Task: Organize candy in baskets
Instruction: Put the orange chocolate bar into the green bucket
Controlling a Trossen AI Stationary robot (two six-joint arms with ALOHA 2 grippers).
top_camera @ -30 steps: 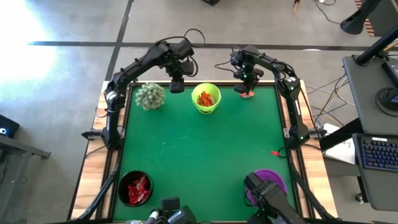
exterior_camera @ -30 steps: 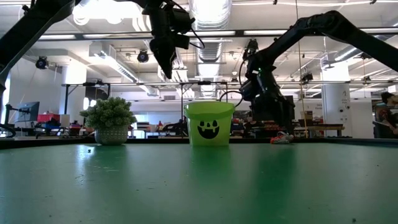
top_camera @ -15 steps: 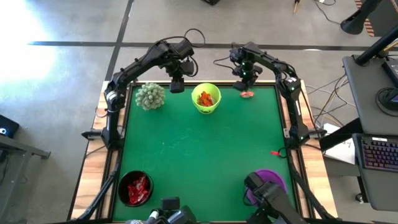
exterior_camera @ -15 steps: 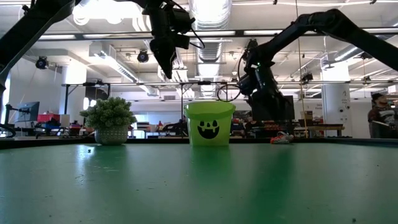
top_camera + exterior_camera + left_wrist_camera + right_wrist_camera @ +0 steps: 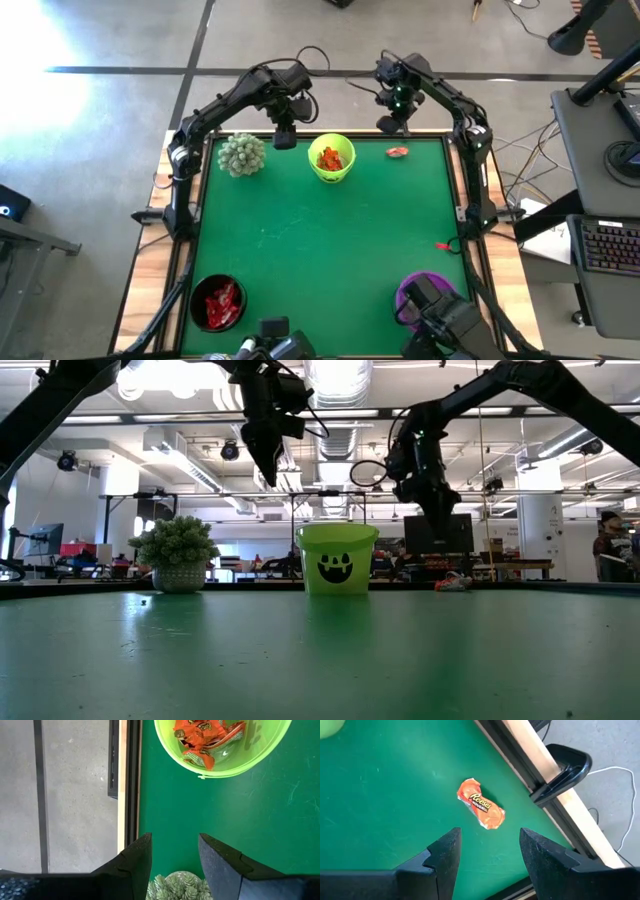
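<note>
The right gripper (image 5: 393, 124), fingers spread and empty, has risen off the orange candy (image 5: 398, 152) at upper right of the mat, right of the green basket (image 5: 332, 159), so that piece remains unsorted; the left gripper (image 5: 285, 140) hovers open.

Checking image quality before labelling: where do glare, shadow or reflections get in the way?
High view: a bright washed-out patch on the floor at upper left, the green table evenly lit. Low view: ceiling lights glare, the arms are dark silhouettes, and the green basket reflects in the tabletop. Right wrist view: the orange candy is sharp, wrapper readable.
</note>
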